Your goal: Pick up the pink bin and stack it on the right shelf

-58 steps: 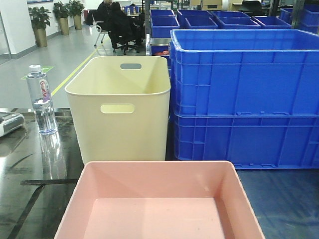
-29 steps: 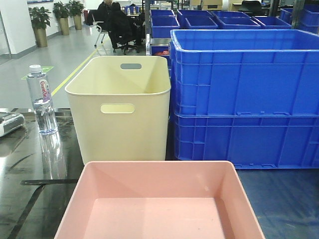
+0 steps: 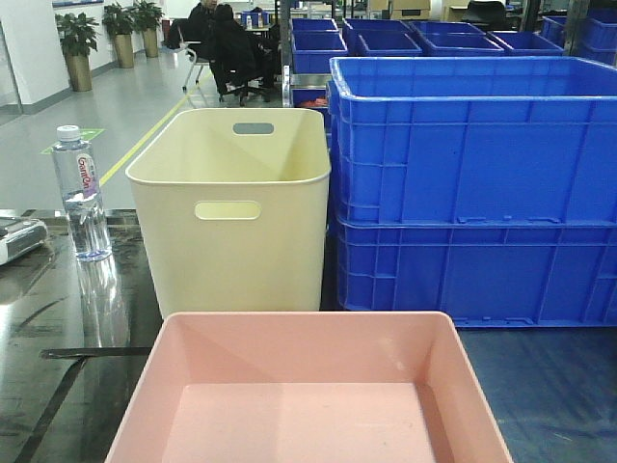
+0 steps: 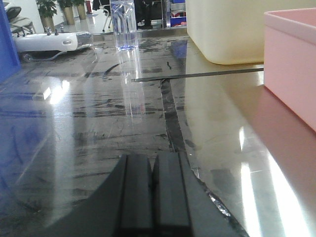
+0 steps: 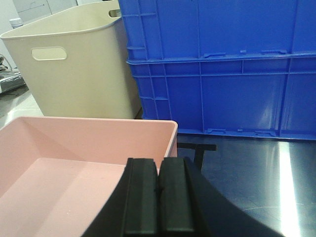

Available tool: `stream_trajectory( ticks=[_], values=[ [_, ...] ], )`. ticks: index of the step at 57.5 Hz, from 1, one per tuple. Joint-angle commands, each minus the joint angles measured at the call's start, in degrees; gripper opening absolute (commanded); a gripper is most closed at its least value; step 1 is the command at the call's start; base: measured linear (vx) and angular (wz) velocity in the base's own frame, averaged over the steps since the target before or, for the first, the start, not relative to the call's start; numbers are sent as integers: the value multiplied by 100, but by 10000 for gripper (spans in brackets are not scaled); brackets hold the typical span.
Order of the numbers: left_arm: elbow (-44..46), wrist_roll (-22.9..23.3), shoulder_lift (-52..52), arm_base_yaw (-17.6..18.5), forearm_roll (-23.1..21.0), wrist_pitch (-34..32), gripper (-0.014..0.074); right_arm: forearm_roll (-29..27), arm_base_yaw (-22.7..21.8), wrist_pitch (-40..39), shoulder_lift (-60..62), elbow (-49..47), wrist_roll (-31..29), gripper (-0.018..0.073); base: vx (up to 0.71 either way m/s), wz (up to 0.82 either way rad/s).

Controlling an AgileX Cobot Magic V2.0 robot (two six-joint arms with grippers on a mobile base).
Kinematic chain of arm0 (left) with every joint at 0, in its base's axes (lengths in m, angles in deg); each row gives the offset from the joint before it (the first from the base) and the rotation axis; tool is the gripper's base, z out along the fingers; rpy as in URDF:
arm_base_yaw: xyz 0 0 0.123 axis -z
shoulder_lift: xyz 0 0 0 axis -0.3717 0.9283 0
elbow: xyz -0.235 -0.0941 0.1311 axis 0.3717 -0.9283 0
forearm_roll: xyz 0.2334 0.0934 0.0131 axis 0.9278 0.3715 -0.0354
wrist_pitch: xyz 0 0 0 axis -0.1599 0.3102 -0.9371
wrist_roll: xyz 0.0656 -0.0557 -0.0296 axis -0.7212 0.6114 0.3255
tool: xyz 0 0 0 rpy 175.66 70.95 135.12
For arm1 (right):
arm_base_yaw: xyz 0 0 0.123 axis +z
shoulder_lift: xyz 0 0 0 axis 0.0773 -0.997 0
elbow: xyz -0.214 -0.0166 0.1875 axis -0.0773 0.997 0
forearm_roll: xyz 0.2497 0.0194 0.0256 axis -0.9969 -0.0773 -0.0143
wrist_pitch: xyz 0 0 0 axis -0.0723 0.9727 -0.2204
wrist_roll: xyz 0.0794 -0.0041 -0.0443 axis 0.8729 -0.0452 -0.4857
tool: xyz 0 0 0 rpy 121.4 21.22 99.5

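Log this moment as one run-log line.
phase: pre-grasp | pink bin: on table, empty, untouched | left gripper: shut, beside bin | right gripper: shut, above bin's right side

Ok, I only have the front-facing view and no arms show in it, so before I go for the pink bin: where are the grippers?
Observer: The right gripper is shut and empty, close to the right side of the pink bin.
Operator: And the left?
Observer: The left gripper is shut too, low over the table, with the bin's wall off to its right, apart.
Operator: Anything near it?
Observer: Only the water bottle, well ahead of it.
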Motion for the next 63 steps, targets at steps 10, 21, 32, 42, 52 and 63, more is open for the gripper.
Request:
stream_trajectory(
  ticks=[10,21,32,42,52,63],
  values=[
    [-57,55,-82,-9,0,-443,-8,59,-2,-481,-4,-172,-43,-11,0,0],
    [-57,55,-82,-9,0,-443,-8,69,-2,-513,10,-172,-64,-11,0,0],
    [-57,55,-82,-9,0,-443,-8,291,-513,-836,915,589,-368,-11,0,0],
    [-57,49,-83,-9,0,-443,-8,202,-1406,-1170,2044,2323,-577,-11,0,0],
    [-57,49,-83,-9,0,-443,-8,202,-1619,-1839,3078,3976,-577,-11,0,0],
    [-57,50,-83,-9,0,-437,-8,228,-1582,-1195,3302,4095,-807,-11,0,0]
  ],
)
